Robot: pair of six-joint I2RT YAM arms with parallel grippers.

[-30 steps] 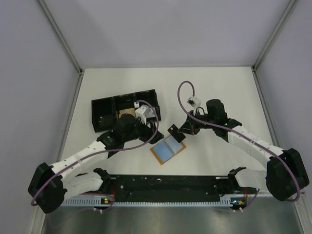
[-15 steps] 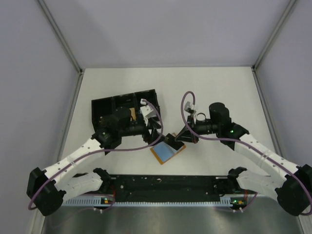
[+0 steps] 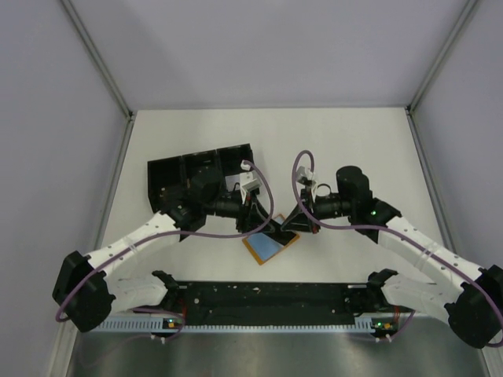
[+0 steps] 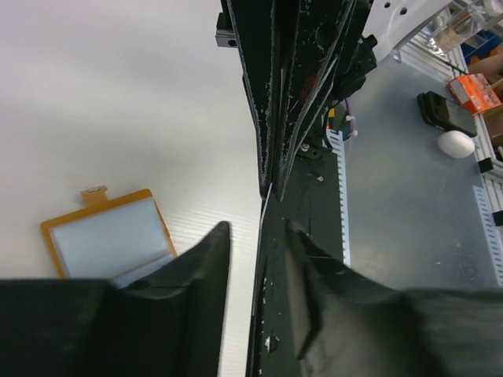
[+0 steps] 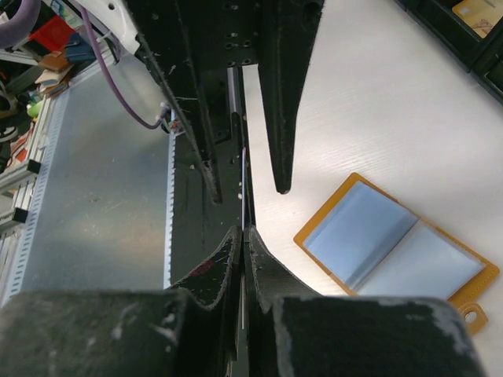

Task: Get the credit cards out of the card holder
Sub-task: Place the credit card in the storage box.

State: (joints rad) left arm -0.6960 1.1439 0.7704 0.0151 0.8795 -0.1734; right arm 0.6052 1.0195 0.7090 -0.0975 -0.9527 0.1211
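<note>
Right wrist view: the right hand (image 5: pixel 243 232) is fully closed, pinching a thin pale sheet seen edge-on, judged to be one credit card (image 5: pixel 243 188). The left hand (image 4: pixel 258 228) stands partly open, one finger on either side of that edge, and neither pad visibly touches it. Both hands meet in the air above the surface (image 5: pixel 377 110).

Location of the item: the card holder (image 5: pixel 397 245) lies flat on the surface, opened like a book, at 6 o'clock of the meeting point in the top view and apart from both hands. Two pale blue faces show in its pockets; whether these are further cards cannot be confirmed. A black tray (image 3: pixel 165 169) sits at 10 o'clock of the holder.

Assessment: the step in hand appears to be a hand-to-hand transfer of the card. The left fingers should close squarely on the flat faces, well in from the corner. The right hand should let go only once that grip is firm.

Risks: an early release would drop the card onto the holder. A skewed pinch would let it pivot or bend.
</note>
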